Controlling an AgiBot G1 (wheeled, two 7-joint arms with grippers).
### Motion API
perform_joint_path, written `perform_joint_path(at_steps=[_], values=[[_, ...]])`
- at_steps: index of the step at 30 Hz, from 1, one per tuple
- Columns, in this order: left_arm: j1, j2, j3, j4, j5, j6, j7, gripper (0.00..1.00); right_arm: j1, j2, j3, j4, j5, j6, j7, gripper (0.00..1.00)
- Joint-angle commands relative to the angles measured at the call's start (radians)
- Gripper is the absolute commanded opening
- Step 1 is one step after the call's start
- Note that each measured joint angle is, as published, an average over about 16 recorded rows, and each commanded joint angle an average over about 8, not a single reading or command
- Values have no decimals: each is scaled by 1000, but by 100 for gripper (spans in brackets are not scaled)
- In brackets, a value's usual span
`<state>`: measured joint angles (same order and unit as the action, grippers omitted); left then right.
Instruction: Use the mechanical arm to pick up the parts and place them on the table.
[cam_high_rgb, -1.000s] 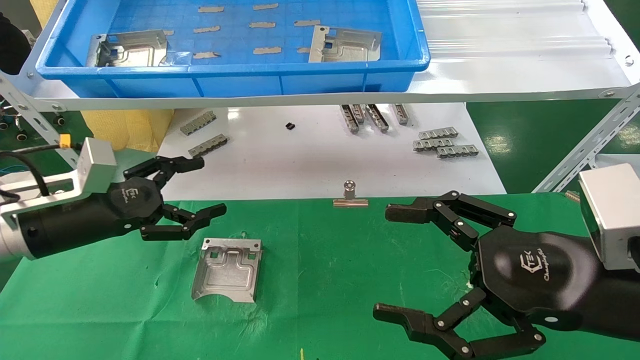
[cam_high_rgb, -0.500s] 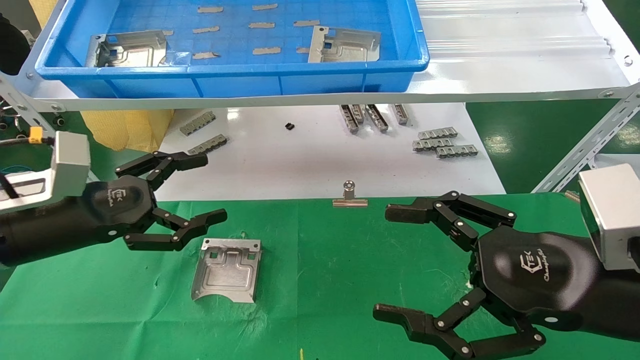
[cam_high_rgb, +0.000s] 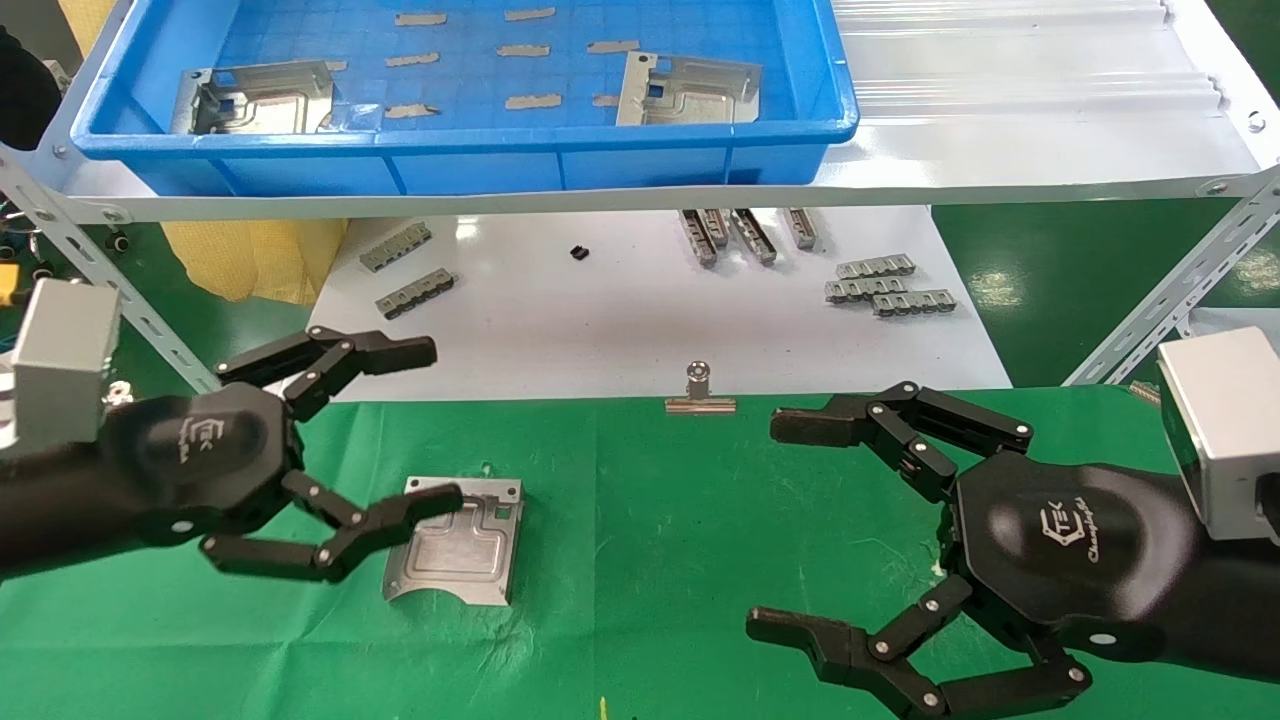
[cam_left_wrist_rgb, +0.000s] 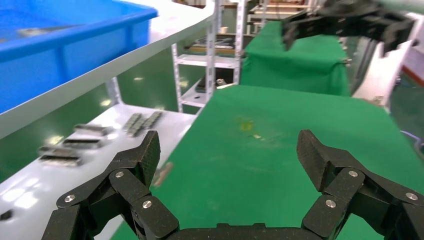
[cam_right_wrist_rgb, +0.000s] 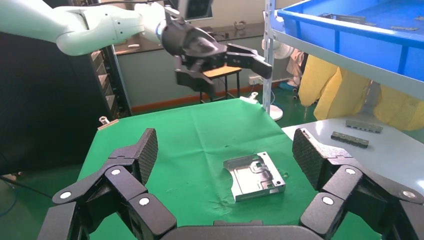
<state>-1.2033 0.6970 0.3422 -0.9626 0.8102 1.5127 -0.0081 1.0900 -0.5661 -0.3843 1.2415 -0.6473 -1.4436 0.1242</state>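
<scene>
One silvery stamped part (cam_high_rgb: 455, 545) lies flat on the green cloth table (cam_high_rgb: 650, 520); it also shows in the right wrist view (cam_right_wrist_rgb: 255, 176). Two more parts (cam_high_rgb: 255, 97) (cam_high_rgb: 690, 90) lie in the blue bin. My left gripper (cam_high_rgb: 435, 425) is open and empty, hovering above the table just left of the lying part, its lower finger overlapping the part's corner in the head view. In its own view (cam_left_wrist_rgb: 229, 155) only green cloth lies between the fingers. My right gripper (cam_high_rgb: 778, 525) is open and empty over the table's right side, facing the part (cam_right_wrist_rgb: 226, 152).
The blue bin (cam_high_rgb: 500, 165) stands on a white metal shelf (cam_high_rgb: 1000, 130) at the back. Below it a glossy white board (cam_high_rgb: 600, 310) carries grey slotted strips (cam_high_rgb: 885, 285). A binder clip (cam_high_rgb: 700, 392) sits at the cloth's far edge. A slanted shelf leg (cam_high_rgb: 1180, 290) stands at right.
My left gripper has pulled back and up towards me, still open, and now overlaps the lying part's corner. The part and the right arm have not moved.
</scene>
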Motion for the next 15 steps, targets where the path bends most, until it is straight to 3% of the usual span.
perform_joint_path(at_steps=[1, 15], values=[[19, -13, -9, -48, -12, -3, -27, 100, 0, 0, 0, 0, 0, 0, 0, 100], [137, -91, -67, -345, -85, -17, -187, 100, 0, 0, 0, 0, 0, 0, 0, 100]])
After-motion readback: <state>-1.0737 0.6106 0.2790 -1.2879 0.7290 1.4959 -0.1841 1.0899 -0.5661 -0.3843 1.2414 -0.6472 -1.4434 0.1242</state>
